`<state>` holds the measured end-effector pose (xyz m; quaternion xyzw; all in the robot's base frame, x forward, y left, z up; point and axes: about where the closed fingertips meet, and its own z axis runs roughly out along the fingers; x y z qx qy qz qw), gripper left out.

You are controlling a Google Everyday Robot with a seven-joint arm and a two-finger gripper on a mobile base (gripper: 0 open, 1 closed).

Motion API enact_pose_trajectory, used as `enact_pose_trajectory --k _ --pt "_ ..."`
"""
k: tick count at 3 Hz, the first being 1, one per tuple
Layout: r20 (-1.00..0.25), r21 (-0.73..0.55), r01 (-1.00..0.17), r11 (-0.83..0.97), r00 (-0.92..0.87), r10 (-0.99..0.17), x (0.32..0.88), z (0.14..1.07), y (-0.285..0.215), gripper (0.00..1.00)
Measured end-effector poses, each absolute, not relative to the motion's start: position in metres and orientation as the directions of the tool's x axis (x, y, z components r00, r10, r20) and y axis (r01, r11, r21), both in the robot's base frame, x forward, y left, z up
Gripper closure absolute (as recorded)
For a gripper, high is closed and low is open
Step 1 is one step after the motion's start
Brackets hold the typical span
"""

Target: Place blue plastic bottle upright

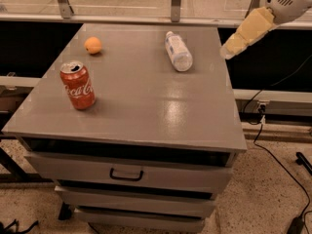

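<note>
1. The clear, bluish plastic bottle with a white cap [178, 51] lies on its side on the grey tabletop [146, 108], near the far right corner, with its cap toward the far edge.
2. The robot's pale yellow hand [229, 49] hangs beyond the right edge, apart from the bottle. I cannot tell whether it is released or clenched.
3. A red Coca-Cola can [78, 86] stands upright near the left edge.

The blue plastic bottle [178, 51] lay on its side near the back of the gray counter [146, 111], with its white cap pointing to the far edge. The tool [228, 49] hung in the air just past the right edge of the counter, near the bottle but not touching it, and its tan tip pointed down. A red soda can [77, 85] stood upright by the left edge, and a little round orange thing [92, 45] sat behind it, well apart from the bottle.
</note>
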<state>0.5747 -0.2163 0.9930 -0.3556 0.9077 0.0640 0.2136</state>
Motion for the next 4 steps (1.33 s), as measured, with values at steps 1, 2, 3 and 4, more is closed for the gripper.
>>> enact_pose_trajectory --k 1,2,3,4 --pt "-0.438 -0.035 -0.670 0.742 -0.657 -0.614 0.578 0.993 -0.215 0.00" --pt "-0.445 -0.034 -0.658 0.752 -0.664 -0.601 0.582 0.991 -0.214 0.00" --pt "-0.461 -0.045 -0.622 0.782 -0.681 -0.569 0.597 0.979 -0.203 0.00" --pt "-0.476 -0.058 -0.586 0.808 -0.695 -0.539 0.621 0.960 -0.183 0.00"
